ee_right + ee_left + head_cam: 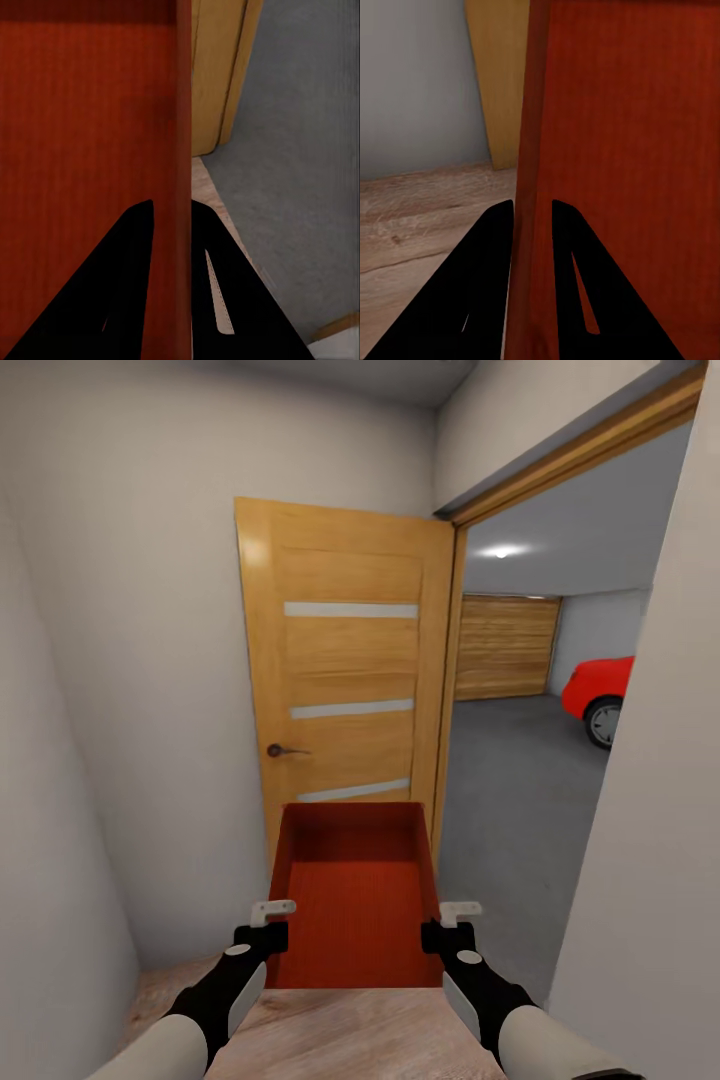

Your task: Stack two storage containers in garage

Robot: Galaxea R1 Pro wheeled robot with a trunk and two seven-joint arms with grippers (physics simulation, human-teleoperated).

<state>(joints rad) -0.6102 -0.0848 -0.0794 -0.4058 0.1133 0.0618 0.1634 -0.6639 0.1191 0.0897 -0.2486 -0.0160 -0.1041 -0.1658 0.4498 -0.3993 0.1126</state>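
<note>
— Where is the container?

— The orange-red container (352, 895) hangs at twelve o'clock before me, over the light wood planks (330, 1035); my left hand (266, 923) pinches its left wall; my right hand (452, 923) pinches its right wall.

— And ahead?

— The orange-wood door (345, 670) stands open just behind it; at two o'clock the grey garage floor (520, 800) and a red car (600, 690).
</note>
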